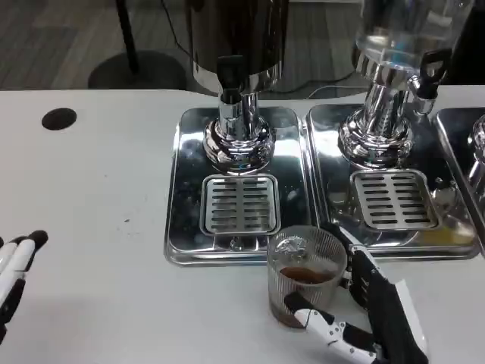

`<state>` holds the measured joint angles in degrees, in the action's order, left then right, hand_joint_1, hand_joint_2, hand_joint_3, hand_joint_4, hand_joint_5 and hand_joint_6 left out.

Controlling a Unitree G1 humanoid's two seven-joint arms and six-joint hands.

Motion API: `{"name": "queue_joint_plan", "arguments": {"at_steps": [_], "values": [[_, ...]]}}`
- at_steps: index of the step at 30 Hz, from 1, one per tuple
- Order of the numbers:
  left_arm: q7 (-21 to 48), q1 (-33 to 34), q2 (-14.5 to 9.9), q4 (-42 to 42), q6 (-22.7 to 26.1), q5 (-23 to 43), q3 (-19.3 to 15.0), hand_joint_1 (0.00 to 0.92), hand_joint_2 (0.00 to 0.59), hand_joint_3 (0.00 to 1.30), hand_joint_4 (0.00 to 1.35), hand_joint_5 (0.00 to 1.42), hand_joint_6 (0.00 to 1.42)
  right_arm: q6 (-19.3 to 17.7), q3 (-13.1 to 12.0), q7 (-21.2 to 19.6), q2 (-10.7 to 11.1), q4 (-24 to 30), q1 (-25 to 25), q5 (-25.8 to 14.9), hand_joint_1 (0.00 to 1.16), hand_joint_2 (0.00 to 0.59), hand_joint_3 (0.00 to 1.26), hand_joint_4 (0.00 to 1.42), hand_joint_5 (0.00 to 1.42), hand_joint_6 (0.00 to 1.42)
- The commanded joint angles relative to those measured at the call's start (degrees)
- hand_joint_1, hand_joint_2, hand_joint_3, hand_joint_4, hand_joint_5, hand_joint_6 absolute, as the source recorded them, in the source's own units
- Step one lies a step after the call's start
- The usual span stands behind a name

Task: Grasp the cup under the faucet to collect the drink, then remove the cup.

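A clear ribbed cup (303, 274) with a little brown drink in it stands on the white table just in front of the left drip tray (182, 189). My right hand (364, 311) grips it from the right, thumb across its base and fingers behind its side. The dark dispenser's faucet (231, 76) hangs over the slotted grate (239, 203), well behind the cup. My left hand (15, 265) lies at the picture's left edge with its fingers apart and nothing in it.
A second dispenser with a clear tank (398, 38) stands on the right drip tray (394, 199), and a third tray's edge (474, 167) shows at far right. A black round hole (59, 118) marks the table at back left.
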<state>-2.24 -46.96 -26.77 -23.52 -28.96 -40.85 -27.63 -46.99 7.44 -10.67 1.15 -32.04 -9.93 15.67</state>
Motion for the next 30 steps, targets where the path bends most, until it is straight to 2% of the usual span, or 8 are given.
{"name": "queue_joint_plan", "arguments": {"at_steps": [1, 5, 17, 30], "values": [[0.1, 0.1, -0.1, -0.3, -0.2, 0.1, -0.2, 0.000, 0.005, 0.00, 0.00, 0.00, 0.00, -1.5, 0.0, 0.4, 0.2, 1.0, -0.2, -1.0, 0.81, 0.197, 0.15, 0.14, 0.15, 0.38], [0.4, 0.4, 0.0, -0.5, 0.0, 0.1, 0.1, 0.000, 0.005, 0.00, 0.00, 0.00, 0.00, -1.3, -0.1, 0.9, 0.3, 1.2, -0.1, -1.2, 0.81, 0.198, 0.13, 0.09, 0.10, 0.33], [0.5, 0.8, 0.0, -0.5, 0.3, -0.1, 0.4, 0.000, 0.005, 0.00, 0.00, 0.00, 0.00, -1.1, -0.2, 1.9, 0.8, 1.5, -0.1, -1.6, 0.80, 0.197, 0.11, 0.07, 0.06, 0.27], [0.3, 1.1, 0.4, -0.5, 0.6, -0.6, 1.6, 0.000, 0.006, 0.00, 0.00, 0.00, 0.00, -0.9, -1.0, 3.4, 2.4, 5.4, -2.3, -3.8, 0.80, 0.198, 0.10, 0.07, 0.06, 0.26]]}}
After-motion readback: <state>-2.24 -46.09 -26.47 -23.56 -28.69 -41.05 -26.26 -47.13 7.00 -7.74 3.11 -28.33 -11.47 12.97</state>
